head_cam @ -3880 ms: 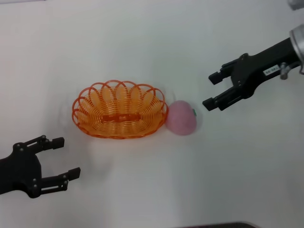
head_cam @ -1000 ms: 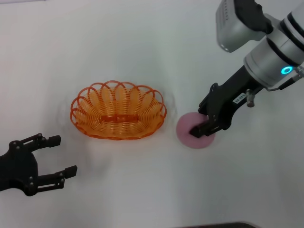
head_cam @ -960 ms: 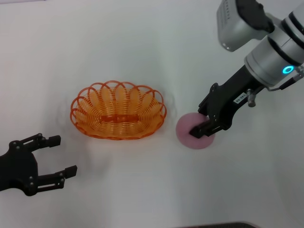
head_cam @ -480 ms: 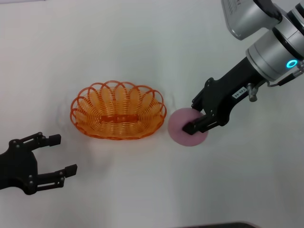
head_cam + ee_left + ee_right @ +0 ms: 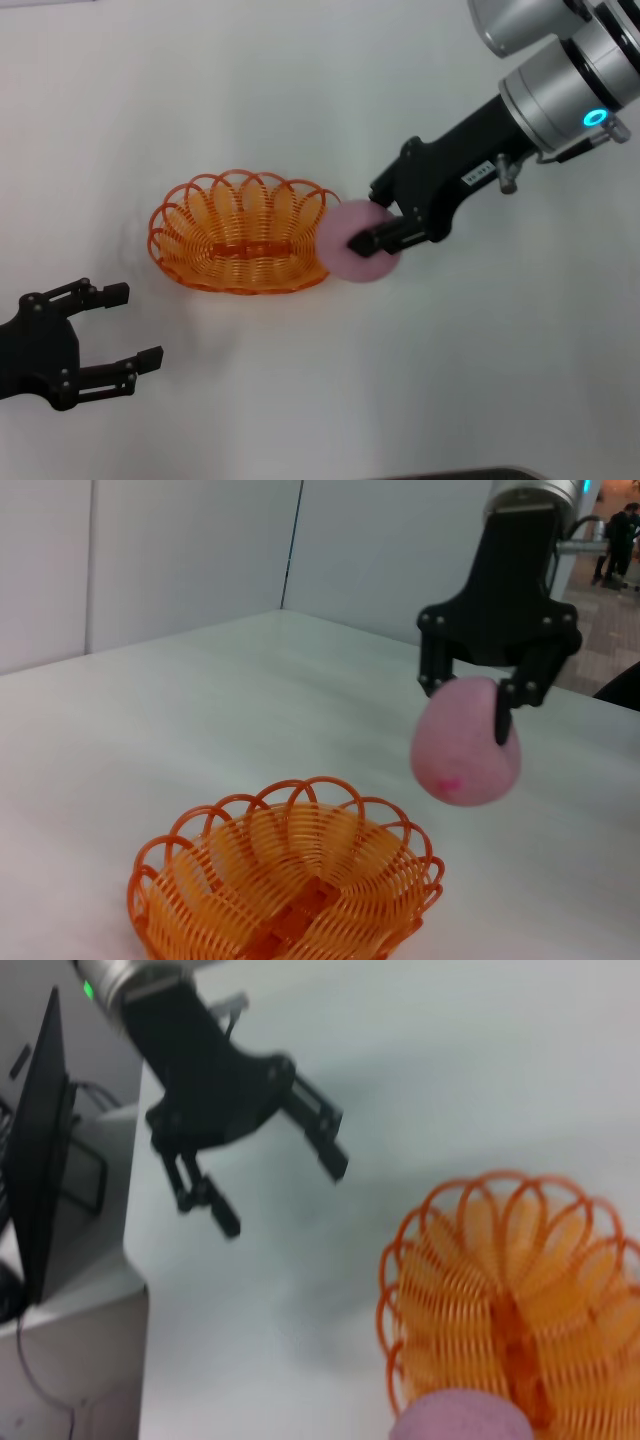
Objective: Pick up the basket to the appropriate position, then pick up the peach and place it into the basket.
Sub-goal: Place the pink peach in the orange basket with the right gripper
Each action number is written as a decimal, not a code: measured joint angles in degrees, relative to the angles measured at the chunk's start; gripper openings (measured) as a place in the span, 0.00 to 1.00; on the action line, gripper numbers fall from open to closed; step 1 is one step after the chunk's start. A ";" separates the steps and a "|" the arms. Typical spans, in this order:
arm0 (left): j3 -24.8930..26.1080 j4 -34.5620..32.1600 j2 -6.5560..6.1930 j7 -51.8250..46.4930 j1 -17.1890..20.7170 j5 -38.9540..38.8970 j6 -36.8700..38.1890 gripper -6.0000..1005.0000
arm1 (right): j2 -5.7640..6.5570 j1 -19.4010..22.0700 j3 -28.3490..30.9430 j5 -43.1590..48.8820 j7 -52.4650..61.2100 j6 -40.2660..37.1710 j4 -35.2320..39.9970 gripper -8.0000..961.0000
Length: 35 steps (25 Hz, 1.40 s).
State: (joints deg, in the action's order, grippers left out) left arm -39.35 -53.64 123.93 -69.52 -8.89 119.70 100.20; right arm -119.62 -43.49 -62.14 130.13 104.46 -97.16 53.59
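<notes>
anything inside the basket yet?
No. The basket holds nothing; its woven floor shows bare in the left wrist view. The peach hangs in the air beside its rim, clamped in the right gripper. The table under the basket is mostly bare.

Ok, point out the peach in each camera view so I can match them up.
Head view: peach right of centre, in the right gripper.
Left wrist view: peach upper right, off the table.
Right wrist view: peach at bottom edge.
Shared landmark: the basket.
</notes>
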 joint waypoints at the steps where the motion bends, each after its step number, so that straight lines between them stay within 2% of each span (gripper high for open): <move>1: -0.05 0.01 0.00 0.00 0.01 0.00 0.00 0.86 | 0.00 0.00 0.00 0.00 0.00 0.00 0.00 0.38; 12: -0.25 0.14 0.00 -0.09 0.28 0.00 0.06 0.86 | -0.42 1.10 -1.04 -3.99 -1.89 7.12 -1.56 0.38; 24: 0.01 0.20 0.00 -0.09 0.36 0.00 0.09 0.86 | -0.61 1.15 -8.28 -7.34 -3.13 16.76 -5.97 0.38; 34: 0.07 0.29 0.00 -0.09 0.28 0.00 0.08 0.86 | -0.60 1.20 -9.00 -8.86 -4.60 18.91 -6.88 0.38; 35: 0.07 0.30 0.00 -0.09 0.30 0.00 0.08 0.86 | -0.62 1.20 -9.01 -8.85 -4.61 19.27 -7.09 0.42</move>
State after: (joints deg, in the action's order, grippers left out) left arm -39.28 -53.34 123.93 -69.61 -8.59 119.70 100.28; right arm -120.24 -42.29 -71.15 121.28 99.85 -77.89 46.50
